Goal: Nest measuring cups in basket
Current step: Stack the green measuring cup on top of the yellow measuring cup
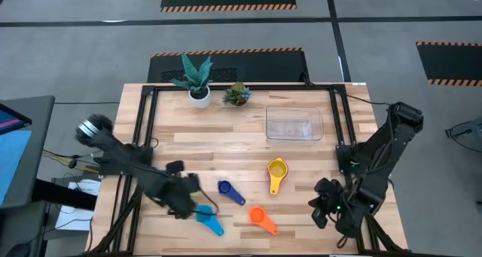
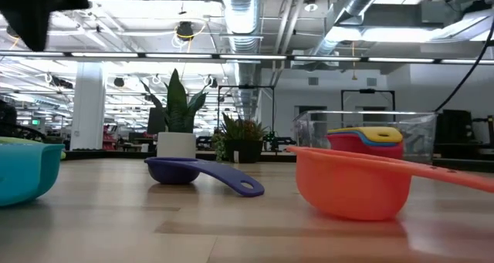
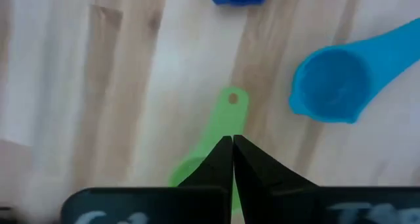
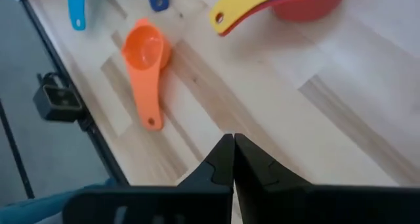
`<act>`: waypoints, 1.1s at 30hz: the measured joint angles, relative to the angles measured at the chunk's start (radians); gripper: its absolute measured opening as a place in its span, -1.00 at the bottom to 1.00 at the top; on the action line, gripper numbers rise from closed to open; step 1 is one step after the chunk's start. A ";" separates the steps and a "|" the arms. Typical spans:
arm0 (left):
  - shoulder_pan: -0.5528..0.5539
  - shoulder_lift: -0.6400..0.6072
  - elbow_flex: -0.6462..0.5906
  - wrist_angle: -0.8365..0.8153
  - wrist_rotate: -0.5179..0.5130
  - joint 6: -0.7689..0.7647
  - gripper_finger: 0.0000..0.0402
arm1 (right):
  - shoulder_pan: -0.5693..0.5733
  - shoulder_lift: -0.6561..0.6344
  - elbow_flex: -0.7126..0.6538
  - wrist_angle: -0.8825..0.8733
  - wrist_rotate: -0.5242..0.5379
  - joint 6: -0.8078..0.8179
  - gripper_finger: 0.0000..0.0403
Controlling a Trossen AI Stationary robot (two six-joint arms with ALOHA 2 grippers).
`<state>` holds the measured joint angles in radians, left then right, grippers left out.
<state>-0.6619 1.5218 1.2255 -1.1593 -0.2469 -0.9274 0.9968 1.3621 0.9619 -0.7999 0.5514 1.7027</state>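
My left gripper [image 1: 183, 202] [image 3: 232, 142] is shut and hovers over a green cup [image 3: 225, 122] lying on the table; I cannot see that it touches the cup. A light blue cup [image 1: 210, 221] [image 3: 328, 79] and a dark blue cup [image 1: 230, 191] [image 2: 197, 173] lie nearby. The orange cup [image 1: 262, 219] [image 4: 146, 53] rests on its base by the near edge. A stack of yellow over blue over red cups [image 1: 277, 172] [image 2: 367, 141] [image 4: 289, 0] stands mid-table. The clear basket [image 1: 294, 124] sits beyond it. My right gripper [image 1: 325, 206] [image 4: 233, 142] is shut over bare wood near the right edge.
A white pot with a spiky plant [image 1: 197, 80] and a small dark-potted plant [image 1: 237, 95] stand at the far edge, left of the basket. Black frame rails [image 1: 143, 129] run along the table's sides. Bare wood lies between the stack and the basket.
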 joint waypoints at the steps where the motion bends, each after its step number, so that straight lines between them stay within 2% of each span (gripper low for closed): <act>1: -0.017 -0.044 -0.044 0.035 0.000 -0.049 -1.00 | -0.008 0.000 0.000 0.000 0.000 0.000 -0.88; 5: -0.084 -0.161 -0.206 0.162 0.015 -0.221 -1.00 | -0.047 0.000 0.000 0.000 0.000 -0.003 -0.89; 10: -0.135 -0.204 -0.335 0.243 0.023 -0.276 -0.92 | -0.094 0.000 0.000 -0.003 0.000 -0.009 -0.89; 24: -0.137 -0.194 -0.370 0.266 0.030 -0.283 -0.25 | -0.143 -0.001 0.000 -0.007 0.000 -0.013 -0.89; 33: -0.140 -0.194 -0.490 0.466 0.082 -0.287 -0.18 | -0.142 -0.001 0.000 -0.008 0.000 -0.029 -0.88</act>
<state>-0.8017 1.3279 0.7355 -0.6930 -0.1648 -1.2144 0.8547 1.3613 0.9619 -0.8077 0.5510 1.6738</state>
